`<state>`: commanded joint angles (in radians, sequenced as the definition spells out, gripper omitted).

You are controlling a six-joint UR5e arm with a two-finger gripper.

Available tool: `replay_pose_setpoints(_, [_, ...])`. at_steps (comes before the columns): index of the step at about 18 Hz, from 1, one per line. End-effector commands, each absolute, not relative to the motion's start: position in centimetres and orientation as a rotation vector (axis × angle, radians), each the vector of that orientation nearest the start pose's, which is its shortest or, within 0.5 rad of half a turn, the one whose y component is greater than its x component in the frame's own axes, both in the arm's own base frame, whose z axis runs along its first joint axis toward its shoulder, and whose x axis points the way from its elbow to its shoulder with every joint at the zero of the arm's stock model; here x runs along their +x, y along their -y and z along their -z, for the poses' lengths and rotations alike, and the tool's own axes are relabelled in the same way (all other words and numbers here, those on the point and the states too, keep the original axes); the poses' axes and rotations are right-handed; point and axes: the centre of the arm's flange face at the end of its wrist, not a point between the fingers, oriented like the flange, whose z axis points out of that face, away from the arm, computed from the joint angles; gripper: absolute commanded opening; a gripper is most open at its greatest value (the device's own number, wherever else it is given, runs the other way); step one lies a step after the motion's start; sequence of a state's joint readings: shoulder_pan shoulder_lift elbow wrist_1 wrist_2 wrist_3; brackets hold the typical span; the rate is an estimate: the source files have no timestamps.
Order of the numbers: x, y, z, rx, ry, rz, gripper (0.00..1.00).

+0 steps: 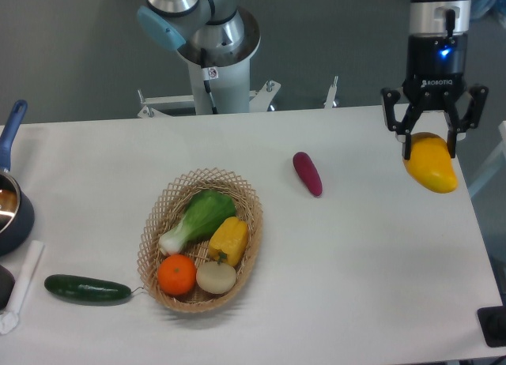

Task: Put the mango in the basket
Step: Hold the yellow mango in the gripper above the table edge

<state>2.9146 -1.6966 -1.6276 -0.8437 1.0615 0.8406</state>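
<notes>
The mango (pixel 432 166), yellow with an orange blush at its lower right end, is at the far right of the table, near the right edge. My gripper (pixel 430 148) points down over it. Its two fingers (pixel 407 146) stand on either side of the mango's upper part and press against it. Whether the mango rests on the table or hangs just above it I cannot tell. The wicker basket (pixel 247 193) is left of the table's middle. It holds a bok choy (pixel 198 217), a yellow bell pepper (pixel 228 239), an orange (pixel 177 274) and a pale onion (pixel 216 277).
A purple sweet potato (pixel 307 173) lies between the basket and the gripper. A cucumber (pixel 87 288) lies left of the basket. A dark blue pot (pixel 11 207) stands at the left edge. The robot base (pixel 215 57) stands behind the table.
</notes>
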Motion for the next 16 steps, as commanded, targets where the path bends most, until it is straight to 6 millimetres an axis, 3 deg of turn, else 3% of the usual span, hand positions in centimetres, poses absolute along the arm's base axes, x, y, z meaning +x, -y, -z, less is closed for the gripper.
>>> replay_pose_setpoints(3, [-51.1,-30.5,-48.0,-2.41,0.43,-0.297,0.38])
replay_pose_setpoints(5, [-51.3,-30.5,-48.8,-2.399,0.434,-0.311,0.38])
replay_pose_setpoints(9, [-51.3,-30.2,-48.3,-2.406,0.44,-0.305,0.38])
replay_pose_setpoints(16, [-50.5,-31.5,-46.4,-2.425,0.433,-0.251,0.38])
